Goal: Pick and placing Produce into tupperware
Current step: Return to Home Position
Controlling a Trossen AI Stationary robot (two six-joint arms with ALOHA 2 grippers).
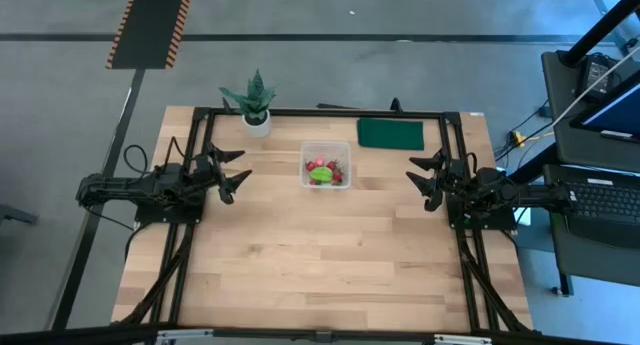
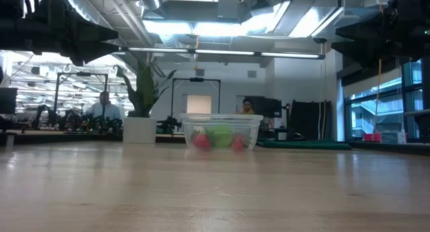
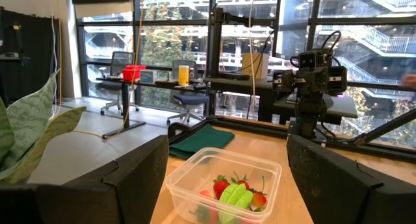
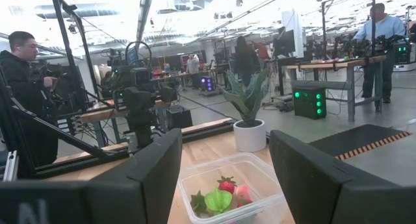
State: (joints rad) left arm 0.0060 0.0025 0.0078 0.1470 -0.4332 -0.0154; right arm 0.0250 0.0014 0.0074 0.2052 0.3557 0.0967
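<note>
The clear tupperware (image 1: 326, 165) stands on the table's far middle. Inside it lie the red berries (image 1: 321, 173) and the lime-green piece (image 1: 320, 172), also seen through its walls in the low view (image 2: 220, 136). My left gripper (image 1: 236, 171) hovers open at the table's left side, raised, pointing toward the tupperware (image 3: 224, 185). My right gripper (image 1: 425, 180) hovers open at the table's right side, raised, facing the tupperware (image 4: 231, 191) from the opposite side. Neither gripper touches anything.
A spiky green plant in a white pot (image 1: 256, 103) stands near the far edge, left of the tupperware. A flat dark green pad (image 1: 390, 133) lies by the far right. Bare wooden table (image 1: 320, 255) spreads across the near half. People show in the room beyond.
</note>
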